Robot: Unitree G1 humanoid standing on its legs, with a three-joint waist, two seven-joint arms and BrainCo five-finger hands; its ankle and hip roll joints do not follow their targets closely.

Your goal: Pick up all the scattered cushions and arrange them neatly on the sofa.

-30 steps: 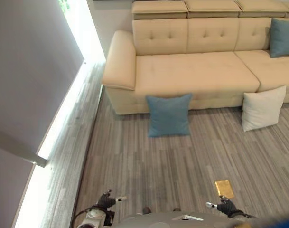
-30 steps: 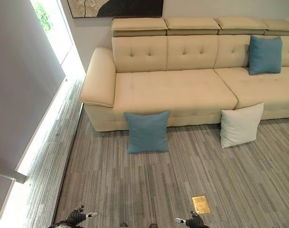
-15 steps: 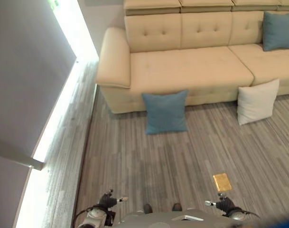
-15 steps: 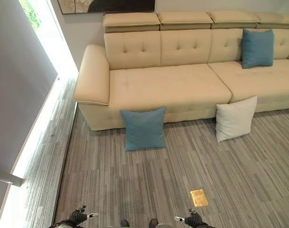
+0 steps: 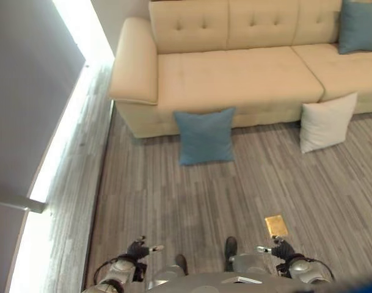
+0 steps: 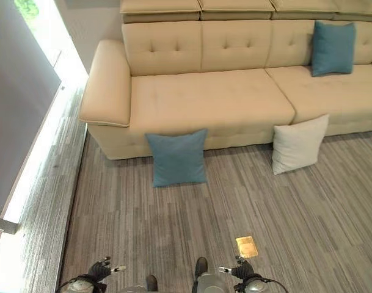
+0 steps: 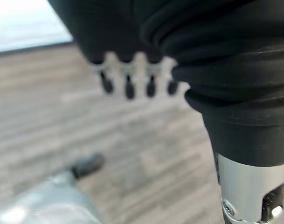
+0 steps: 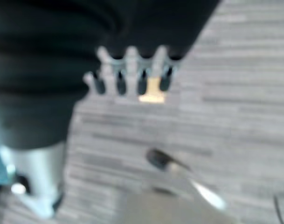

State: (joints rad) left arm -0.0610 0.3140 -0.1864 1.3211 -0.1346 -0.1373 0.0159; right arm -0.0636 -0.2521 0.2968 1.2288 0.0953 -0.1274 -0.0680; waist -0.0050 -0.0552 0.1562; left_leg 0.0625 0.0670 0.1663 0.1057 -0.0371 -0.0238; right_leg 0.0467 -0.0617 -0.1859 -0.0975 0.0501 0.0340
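Both robot hands, left [image 5: 138, 249] & right [image 5: 277, 249], relaxed, empty. Approach blue cushion [image 5: 204, 136] square-on, grip both side edges, lift onto sofa [image 5: 234, 76].

Your right hand [image 8: 132, 28] hangs over the grey striped floor [image 8: 244, 93], fingers [image 8: 141, 79] straight and relaxed, holding nothing. A small gold plate [image 8: 153, 92] lies on the floor just past the fingertips.

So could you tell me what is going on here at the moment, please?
Nothing is held: the left hand and right hand hang low with relaxed fingers. A blue cushion and a white cushion lean against the front of the beige sofa on the floor. Another blue cushion already sits on the seat.
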